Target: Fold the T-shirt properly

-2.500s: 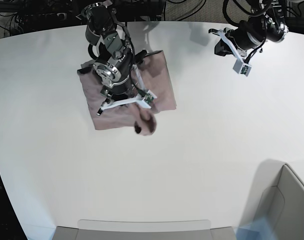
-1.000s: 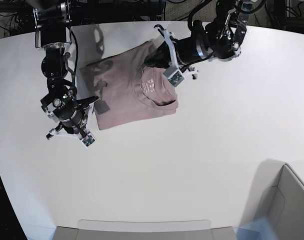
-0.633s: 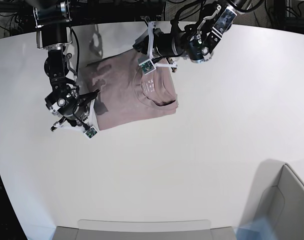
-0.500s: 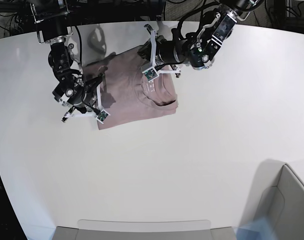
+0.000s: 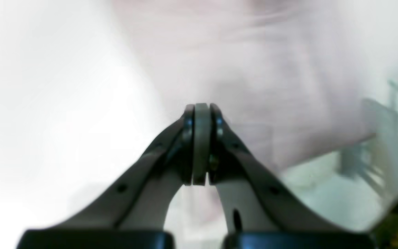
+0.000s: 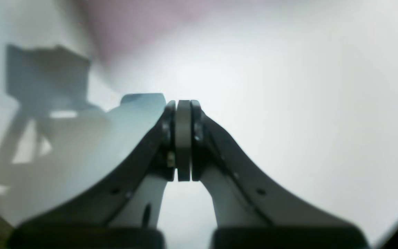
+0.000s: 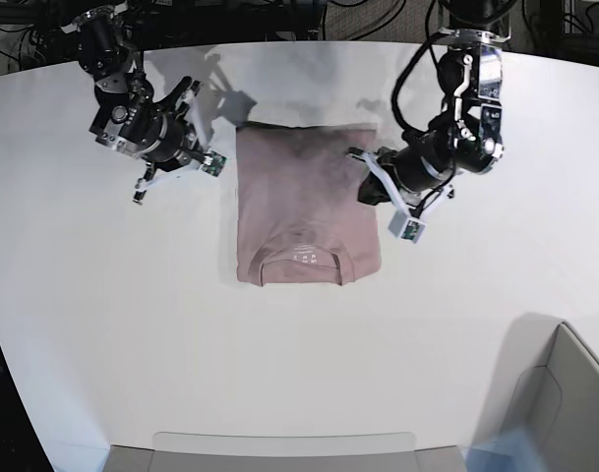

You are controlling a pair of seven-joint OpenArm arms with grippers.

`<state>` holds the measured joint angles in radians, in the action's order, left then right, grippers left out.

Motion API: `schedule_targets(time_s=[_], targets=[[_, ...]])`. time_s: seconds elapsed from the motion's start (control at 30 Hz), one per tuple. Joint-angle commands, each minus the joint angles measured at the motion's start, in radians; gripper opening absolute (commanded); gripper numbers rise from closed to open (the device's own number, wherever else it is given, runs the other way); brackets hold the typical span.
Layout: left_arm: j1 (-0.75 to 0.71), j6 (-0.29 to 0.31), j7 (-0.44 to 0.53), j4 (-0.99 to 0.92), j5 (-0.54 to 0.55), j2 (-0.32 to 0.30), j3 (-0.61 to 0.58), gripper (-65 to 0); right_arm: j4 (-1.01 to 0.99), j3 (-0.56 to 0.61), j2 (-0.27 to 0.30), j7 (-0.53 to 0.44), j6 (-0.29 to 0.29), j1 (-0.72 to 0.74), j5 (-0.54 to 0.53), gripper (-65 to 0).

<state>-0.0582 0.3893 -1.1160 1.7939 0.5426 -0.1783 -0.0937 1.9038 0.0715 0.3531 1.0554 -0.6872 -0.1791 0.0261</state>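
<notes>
The mauve-pink T-shirt lies flat on the white table as a folded rectangle. Its collar and pale neck label are at the near edge. My left gripper hovers at the shirt's right edge. In the left wrist view it is shut with nothing between the pads, and blurred pink cloth lies just beyond. My right gripper is left of the shirt's far corner, apart from it. In the right wrist view it is shut and empty over bare table, with pink cloth at the top.
A grey bin stands at the front right corner. A grey tray edge runs along the front. Cables and dark gear lie behind the table's far edge.
The shirt has gone from a skewed bundle to a straight rectangle with the collar at the front. Both grippers have left the cloth, one to each side.
</notes>
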Motion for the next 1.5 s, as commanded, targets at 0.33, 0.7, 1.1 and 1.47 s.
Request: schedule_targets(time_s=[0.33,0.7,1.1,1.47], targets=[[0.008,0.0,0.063,0.036,-0.003,0.092,-0.087,-65.0,-0.005,-0.491,-0.101,-0.017,-0.011,-0.032,-0.016,-65.0],[0.134,-0.008,0.208,-0.38,-0.036,0.092,-0.206,-65.0,-0.013,-0.531,-0.085,0.018,-0.011,-0.099,-0.018,-65.0],[0.134,0.0,0.222,-0.467,-0.181,-0.132,-0.071,-65.0,-0.013,-0.523,-0.091,0.018,-0.011,-0.101,-0.018,-65.0],[0.197,0.0,0.219,-0.455,-0.177,-0.292,-0.059,-65.0,-0.013,-0.487,-0.102,0.018,-0.011,-0.101,-0.018,-65.0]])
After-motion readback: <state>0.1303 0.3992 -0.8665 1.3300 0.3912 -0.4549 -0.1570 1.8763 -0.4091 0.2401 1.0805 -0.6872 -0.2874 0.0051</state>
